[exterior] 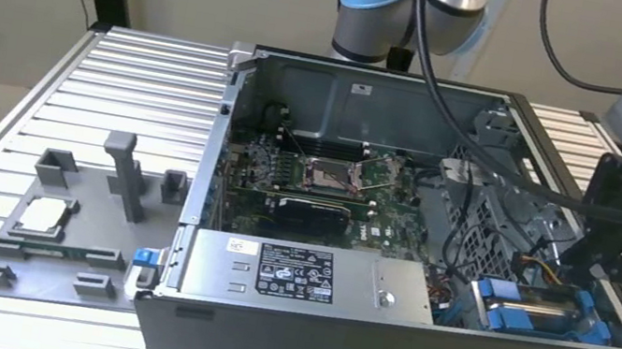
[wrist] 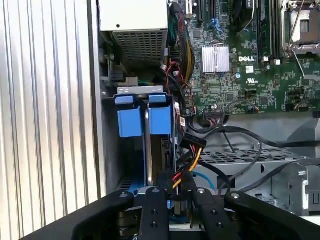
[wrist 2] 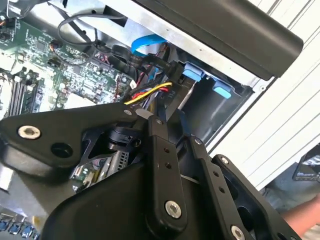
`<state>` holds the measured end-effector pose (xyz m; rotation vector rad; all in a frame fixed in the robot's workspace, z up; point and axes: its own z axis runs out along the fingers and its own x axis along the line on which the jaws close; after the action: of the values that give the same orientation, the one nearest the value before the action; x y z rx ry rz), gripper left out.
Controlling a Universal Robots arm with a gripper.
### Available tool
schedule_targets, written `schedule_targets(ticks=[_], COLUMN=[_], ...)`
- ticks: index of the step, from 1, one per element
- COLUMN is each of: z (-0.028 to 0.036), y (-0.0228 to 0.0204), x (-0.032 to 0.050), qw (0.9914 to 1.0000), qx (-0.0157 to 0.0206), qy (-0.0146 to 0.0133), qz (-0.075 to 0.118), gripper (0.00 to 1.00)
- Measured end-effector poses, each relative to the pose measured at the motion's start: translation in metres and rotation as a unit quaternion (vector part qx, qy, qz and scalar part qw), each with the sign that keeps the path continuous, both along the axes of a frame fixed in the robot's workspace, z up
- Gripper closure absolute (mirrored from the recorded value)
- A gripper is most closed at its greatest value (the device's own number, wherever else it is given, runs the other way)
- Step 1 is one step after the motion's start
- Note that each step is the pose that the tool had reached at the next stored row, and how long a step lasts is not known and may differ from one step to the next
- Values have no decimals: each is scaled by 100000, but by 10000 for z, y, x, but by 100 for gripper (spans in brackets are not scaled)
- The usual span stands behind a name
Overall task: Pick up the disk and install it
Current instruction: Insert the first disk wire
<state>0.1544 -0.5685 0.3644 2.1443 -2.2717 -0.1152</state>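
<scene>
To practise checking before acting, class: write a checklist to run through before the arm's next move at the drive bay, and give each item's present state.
1. Case open, inside reachable: ok.
2. Gripper lined up with the bay: ok. In the first wrist view it sits at the bay's end.
3. Disk in the bay, between the blue tabs: ok. Its silver edge shows there.
4. Disk fully seated: cannot tell. Its far end is hidden.
5. Cables clear of the gripper: not ok. The yellow and red wires run right beside it.
</scene>
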Motion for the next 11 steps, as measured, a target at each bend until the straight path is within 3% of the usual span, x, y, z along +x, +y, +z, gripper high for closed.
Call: schedule_targets(ticks=[8,11], z=[-28,-37], y=[-108,-152], x=[54,85], qw=[99902,99853], qx=[4431,5422], qy=[-1,1], qz=[0,2], gripper=[0,0])
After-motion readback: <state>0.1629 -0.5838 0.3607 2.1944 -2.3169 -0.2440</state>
